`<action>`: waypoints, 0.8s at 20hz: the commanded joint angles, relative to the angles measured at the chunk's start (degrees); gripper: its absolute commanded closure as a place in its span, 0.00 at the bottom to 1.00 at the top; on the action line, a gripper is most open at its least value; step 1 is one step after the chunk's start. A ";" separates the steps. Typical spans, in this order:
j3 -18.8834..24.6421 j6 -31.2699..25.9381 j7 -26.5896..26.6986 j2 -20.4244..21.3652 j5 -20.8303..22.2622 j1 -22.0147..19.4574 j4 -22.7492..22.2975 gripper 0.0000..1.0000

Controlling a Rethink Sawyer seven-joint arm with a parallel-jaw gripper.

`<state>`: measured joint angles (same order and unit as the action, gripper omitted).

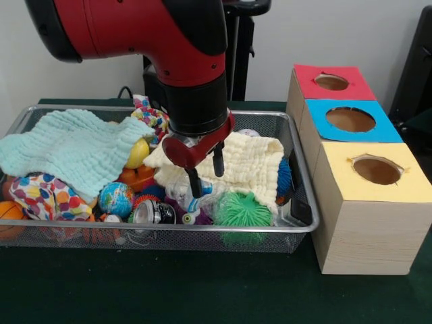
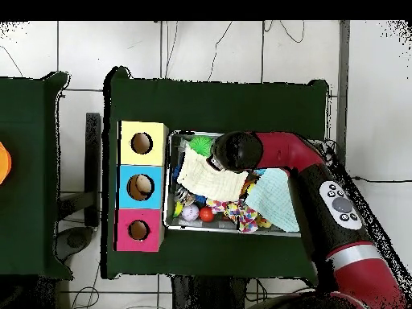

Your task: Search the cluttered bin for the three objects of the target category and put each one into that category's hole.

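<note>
The silver wire-mesh bin is full of toys and cloths; it also shows in the overhead view. My gripper hangs over the bin's middle, open and empty, its black fingertips just above a clear plastic bottle with blue parts at the edge of a cream cloth. Three wooden boxes stand beside the bin, with holes in a red top, a blue top and a yellow top. In the overhead view my wrist hides the fingers.
A mint cloth covers the bin's left part. Around the gripper lie a green spiky ball, a globe ball, a yellow ball, a spotted cloth and an orange ball. The table cover is dark green.
</note>
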<state>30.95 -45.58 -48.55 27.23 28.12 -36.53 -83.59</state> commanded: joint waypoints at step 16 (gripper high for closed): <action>0.14 5.11 -2.14 -5.07 1.95 0.88 2.83 0.00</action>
<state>30.96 -43.05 -48.55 25.92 28.19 -36.40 -82.85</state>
